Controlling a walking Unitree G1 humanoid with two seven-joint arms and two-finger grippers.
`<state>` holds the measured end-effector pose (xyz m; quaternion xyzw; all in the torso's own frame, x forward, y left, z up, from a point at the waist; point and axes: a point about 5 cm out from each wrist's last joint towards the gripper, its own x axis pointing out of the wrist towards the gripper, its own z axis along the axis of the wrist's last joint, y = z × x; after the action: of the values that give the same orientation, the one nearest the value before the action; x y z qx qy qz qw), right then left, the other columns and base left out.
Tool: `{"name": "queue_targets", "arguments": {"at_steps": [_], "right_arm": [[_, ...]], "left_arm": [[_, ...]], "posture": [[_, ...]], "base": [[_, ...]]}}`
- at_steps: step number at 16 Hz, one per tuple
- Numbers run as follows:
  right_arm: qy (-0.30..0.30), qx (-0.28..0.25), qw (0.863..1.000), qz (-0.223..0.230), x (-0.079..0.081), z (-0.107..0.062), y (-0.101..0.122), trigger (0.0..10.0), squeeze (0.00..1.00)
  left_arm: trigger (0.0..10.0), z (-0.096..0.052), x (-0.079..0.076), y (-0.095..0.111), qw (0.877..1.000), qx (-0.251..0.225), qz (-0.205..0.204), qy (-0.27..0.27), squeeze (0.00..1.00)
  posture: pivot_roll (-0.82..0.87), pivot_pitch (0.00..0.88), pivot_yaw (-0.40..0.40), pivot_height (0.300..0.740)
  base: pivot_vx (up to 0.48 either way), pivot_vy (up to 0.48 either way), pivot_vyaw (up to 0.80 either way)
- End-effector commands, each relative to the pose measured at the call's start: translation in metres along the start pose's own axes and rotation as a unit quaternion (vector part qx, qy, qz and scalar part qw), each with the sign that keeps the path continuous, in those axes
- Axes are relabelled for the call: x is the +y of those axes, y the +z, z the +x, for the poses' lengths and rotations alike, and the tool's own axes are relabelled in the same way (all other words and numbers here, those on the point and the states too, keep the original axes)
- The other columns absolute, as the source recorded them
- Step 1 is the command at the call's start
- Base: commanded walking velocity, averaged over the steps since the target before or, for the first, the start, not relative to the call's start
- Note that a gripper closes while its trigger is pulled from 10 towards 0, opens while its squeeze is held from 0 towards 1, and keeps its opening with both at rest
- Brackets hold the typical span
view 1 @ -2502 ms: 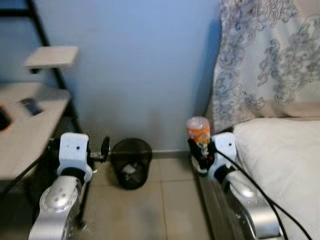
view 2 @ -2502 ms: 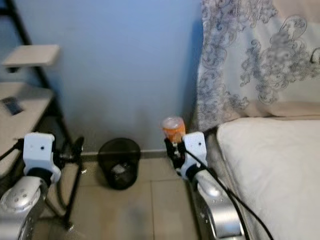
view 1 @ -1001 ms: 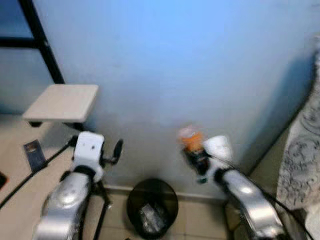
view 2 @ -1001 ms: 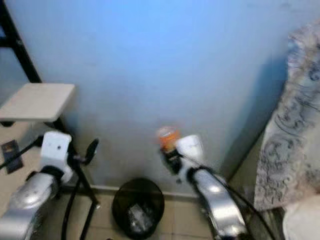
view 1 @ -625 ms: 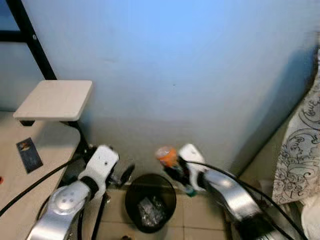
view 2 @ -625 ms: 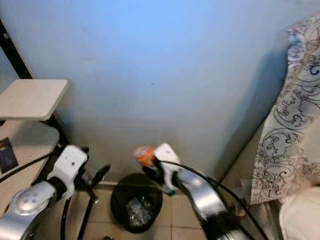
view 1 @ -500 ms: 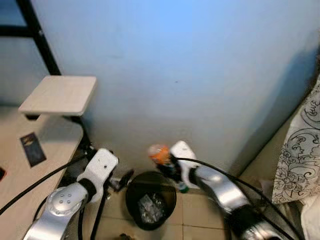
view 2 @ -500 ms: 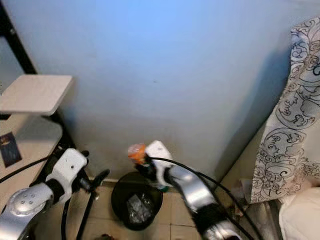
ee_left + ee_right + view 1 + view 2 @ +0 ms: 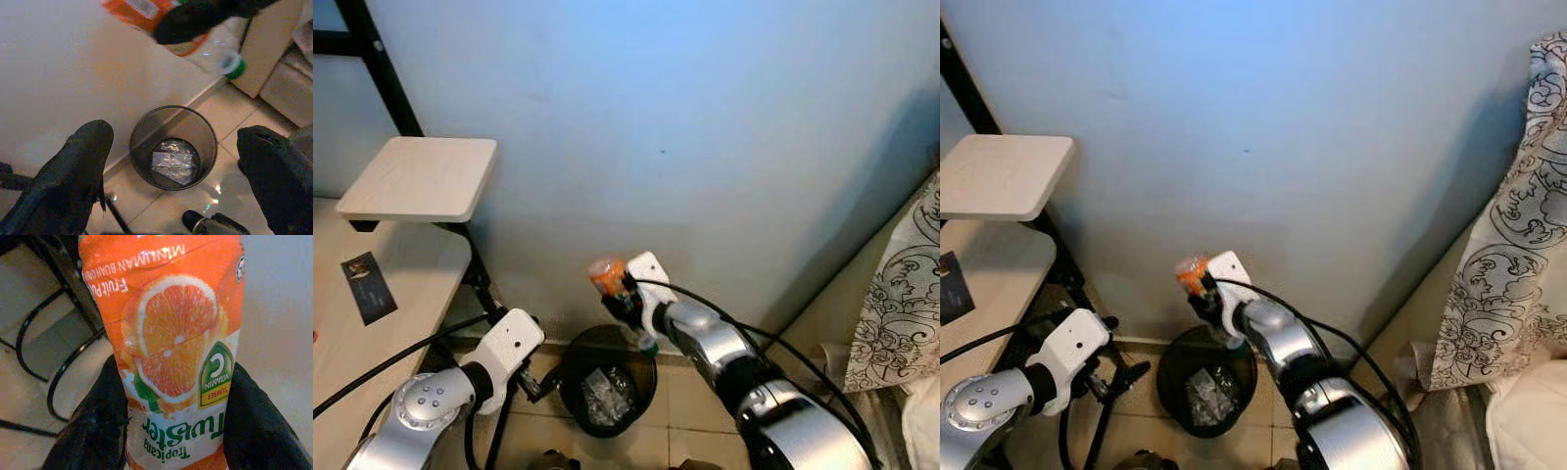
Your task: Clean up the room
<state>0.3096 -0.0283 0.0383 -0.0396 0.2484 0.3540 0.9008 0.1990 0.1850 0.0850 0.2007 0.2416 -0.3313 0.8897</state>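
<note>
My right gripper [image 9: 625, 300] is shut on an orange juice bottle [image 9: 606, 276] with an orange-fruit label [image 9: 171, 347] and a green cap [image 9: 235, 68]. It holds the bottle tilted, cap down, right above a black mesh waste bin [image 9: 608, 380] that stands on the tiled floor against the blue wall. Crumpled clear plastic [image 9: 174, 161] lies in the bin's bottom. My left gripper [image 9: 546, 380] hangs low to the left of the bin, its two black fingers [image 9: 73, 171] spread open with nothing between them.
A light wooden desk [image 9: 382, 294] with a small raised shelf [image 9: 419, 176] on black legs stands at the left; a dark card [image 9: 368, 286] lies on it. A patterned curtain [image 9: 911, 294] and a bed edge are at the right. Tiled floor [image 9: 695, 392] surrounds the bin.
The camera has swung from the bed toward the wall and bin. My right arm carried the bottle leftward until it is over the bin. My left gripper dropped lower beside the bin.
</note>
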Motion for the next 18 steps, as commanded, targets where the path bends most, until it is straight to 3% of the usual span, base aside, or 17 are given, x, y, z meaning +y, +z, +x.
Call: {"name": "queue_targets", "arguments": {"at_steps": [1, 5, 6, 18], "right_arm": [[-0.004, -0.007, 1.0, 0.011, 0.0, 0.001, 0.001, 10.0, 0.0], [-0.028, -0.033, 0.999, 0.016, -0.002, 0.004, 0.012, 10.0, 0.0], [-0.026, -0.035, 0.999, 0.023, -0.002, 0.005, 0.013, 10.0, 1.0], [-0.013, -0.039, 0.997, 0.062, 0.002, 0.005, 0.006, 10.0, 1.0]], "left_arm": [[10.0, -0.001, -0.003, 0.003, 1.0, -0.004, 0.007, -0.009, 0.0], [10.0, -0.003, -0.003, 0.005, 1.0, -0.007, 0.006, -0.009, 0.0], [10.0, -0.003, -0.002, 0.005, 1.0, -0.007, 0.006, -0.008, 0.0], [10.0, 0.0, 0.001, 0.004, 1.0, -0.004, 0.004, -0.018, 0.0]], "posture": [[-0.03, 0.13, -0.019, 0.74], [-0.02, 0.128, -0.022, 0.74], [-0.01, 0.126, -0.022, 0.74], [-0.02, 0.101, -0.002, 0.74]], "base": [[0.0, 0.0, 0.0], [0.0, 0.0, 0.0], [0.0, 0.0, 0.0], [0.0, 0.0, 0.0]]}}
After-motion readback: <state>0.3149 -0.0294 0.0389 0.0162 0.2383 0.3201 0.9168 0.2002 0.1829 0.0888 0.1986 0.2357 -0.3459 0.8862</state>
